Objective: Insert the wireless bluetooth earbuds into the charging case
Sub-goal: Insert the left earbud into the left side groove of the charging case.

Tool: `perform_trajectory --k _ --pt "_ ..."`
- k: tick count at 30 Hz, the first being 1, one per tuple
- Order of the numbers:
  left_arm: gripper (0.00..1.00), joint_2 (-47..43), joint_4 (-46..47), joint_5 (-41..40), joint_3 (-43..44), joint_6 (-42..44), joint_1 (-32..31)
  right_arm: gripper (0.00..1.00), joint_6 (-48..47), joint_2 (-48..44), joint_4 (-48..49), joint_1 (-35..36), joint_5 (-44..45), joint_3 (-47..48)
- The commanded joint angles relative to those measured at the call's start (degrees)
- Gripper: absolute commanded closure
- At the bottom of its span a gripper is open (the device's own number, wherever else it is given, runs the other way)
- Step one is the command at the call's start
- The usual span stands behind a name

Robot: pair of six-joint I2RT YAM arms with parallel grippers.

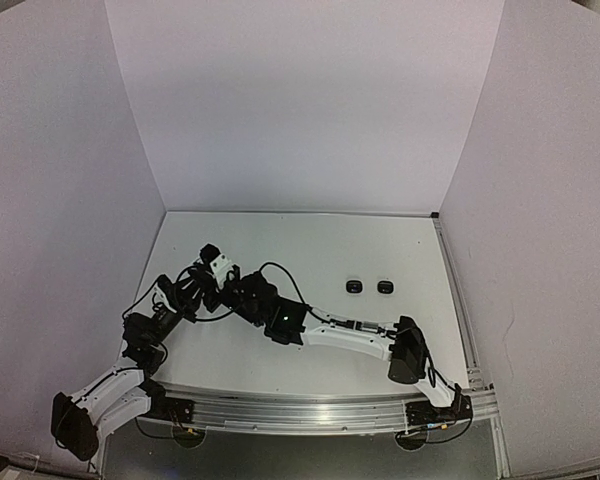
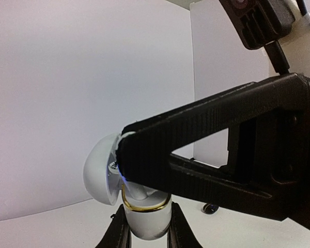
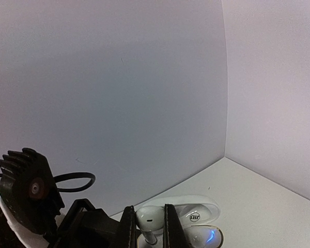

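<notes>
A white charging case with a gold rim stands upright between my left gripper's fingers, which are shut on its body. Its rounded lid hangs open to the left. My right gripper is shut on a white earbud, stem pointing down into the case's open top, where a blue light glows. The right gripper's black finger crosses over the case. In the top view both grippers, left and right, meet at the table's left-middle, hiding case and earbud.
Two small black items lie side by side on the white table to the right of the grippers; one shows as a dark blob behind the case. White walls enclose the table on three sides.
</notes>
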Motion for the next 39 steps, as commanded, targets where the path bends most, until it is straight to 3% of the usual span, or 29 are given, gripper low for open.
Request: perform_trajectory --k 1,6,10,14,39 --pt "1.00 -0.78 1.52 -1.04 2.74 -1.76 -0.19 1.00 -0.98 -0.39 3.34 0.03 -0.21 -3.46" --pt "1.00 -0.58 1.05 -2.19 3.11 -1.98 -0.16 0.99 -1.02 -0.62 4.79 0.03 -1.25 -5.77" --pt "1.00 -0.70 0.23 -2.27 3.34 -1.44 -0.17 0.89 -1.87 -1.17 5.46 0.03 -1.62 -6.89" --pt "1.00 -0.81 -0.74 -2.19 3.55 -0.94 -0.19 0.85 -3.49 -1.71 5.81 0.03 -1.52 -7.50" --pt "1.00 -1.58 -6.94 2.80 4.59 1.35 -0.19 0.83 -5.68 -4.28 6.02 0.03 5.96 -10.30"
